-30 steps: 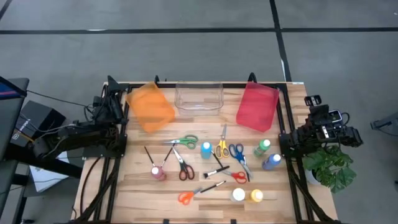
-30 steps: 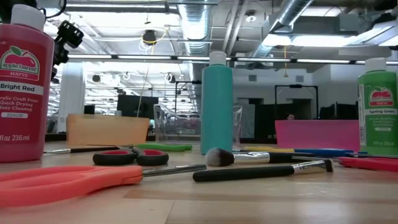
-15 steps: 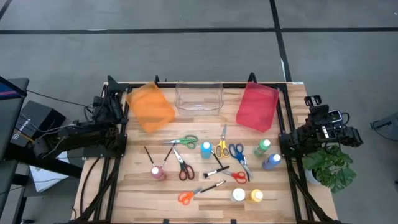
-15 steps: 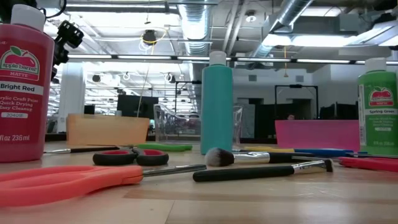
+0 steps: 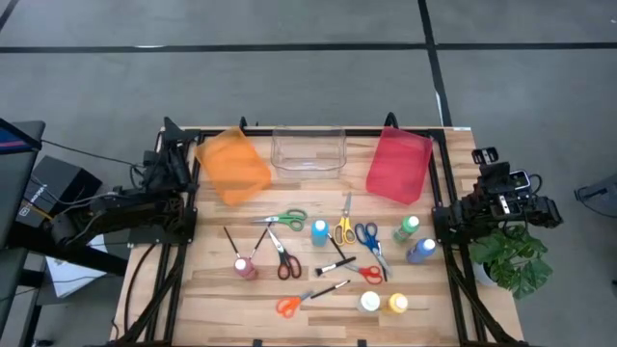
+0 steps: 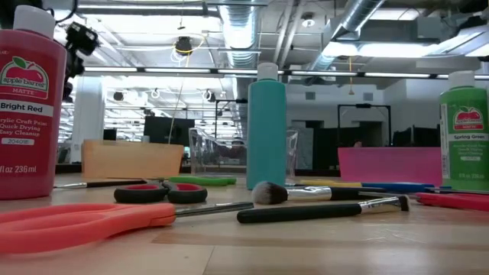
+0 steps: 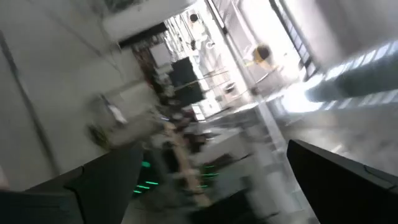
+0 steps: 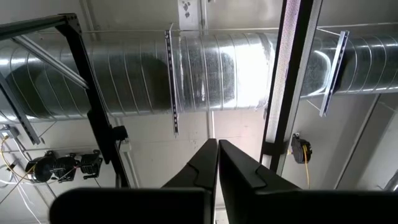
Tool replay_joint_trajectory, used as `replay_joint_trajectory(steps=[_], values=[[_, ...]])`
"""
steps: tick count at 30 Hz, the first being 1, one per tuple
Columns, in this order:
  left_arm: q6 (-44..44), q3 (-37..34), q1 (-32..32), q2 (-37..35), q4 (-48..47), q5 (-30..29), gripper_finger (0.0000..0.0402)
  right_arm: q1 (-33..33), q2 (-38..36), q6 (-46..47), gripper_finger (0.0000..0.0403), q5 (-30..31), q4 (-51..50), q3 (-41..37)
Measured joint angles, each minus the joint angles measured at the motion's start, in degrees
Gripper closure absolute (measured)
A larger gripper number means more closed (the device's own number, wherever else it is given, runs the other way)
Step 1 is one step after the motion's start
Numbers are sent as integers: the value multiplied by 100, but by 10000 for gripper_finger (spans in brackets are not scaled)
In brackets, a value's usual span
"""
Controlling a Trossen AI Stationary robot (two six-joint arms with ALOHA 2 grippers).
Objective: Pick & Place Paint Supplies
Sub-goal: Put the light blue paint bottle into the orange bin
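Paint supplies lie spread on the worktop (image 5: 222, 299) while both arms sit folded at its two sides.

The left gripper (image 7: 186, 186) is over the worktop's far left corner, aimed up at the room, fingers spread wide with nothing between them. At the far edge stand an orange bin (image 5: 232, 165), a clear bin (image 5: 308, 149) and a red bin (image 5: 398, 164). In front of them, from the left: two thin brushes and a pink bottle (image 5: 242, 267), green scissors (image 5: 284, 219), dark-handled scissors (image 5: 281, 256), orange scissors (image 5: 289, 306), a teal bottle (image 5: 319, 232), yellow scissors (image 5: 343, 226), blue scissors (image 5: 368, 236), red scissors (image 5: 366, 273), white bottle (image 5: 369, 302), yellow bottle (image 5: 397, 304), green bottle (image 5: 407, 228) and blue bottle (image 5: 420, 251). The right gripper (image 8: 217, 152) is past the right edge, pointing at the ceiling, fingers pressed together, empty.
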Motion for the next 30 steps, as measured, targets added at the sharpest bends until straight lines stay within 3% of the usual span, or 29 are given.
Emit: replay_joint_trajectory(steps=[7,8,11,13,17,21,25,30], values=[[-1861,0,-20,-50,240,144,5,0,1,1,390,1,0,1],[-2196,0,-72,-74,238,417,5,0,1,0,390,1,0,0],[-2992,15,-231,-91,231,1927,5,0,-1,-1,390,1,0,0],[-2993,72,-227,-85,151,2615,5,0,0,1,390,0,0,0],[-2313,196,-247,-74,-454,5081,5,0,1,1,390,-1,0,1],[-1482,389,-540,-50,-833,7171,5,0,-1,1,390,-1,1,0],[-567,785,-1044,-95,-667,8468,5,0,1,1,390,-1,0,-1],[-417,1504,-1324,-397,-1284,9717,5,0,-1,-1,390,0,0,1]])
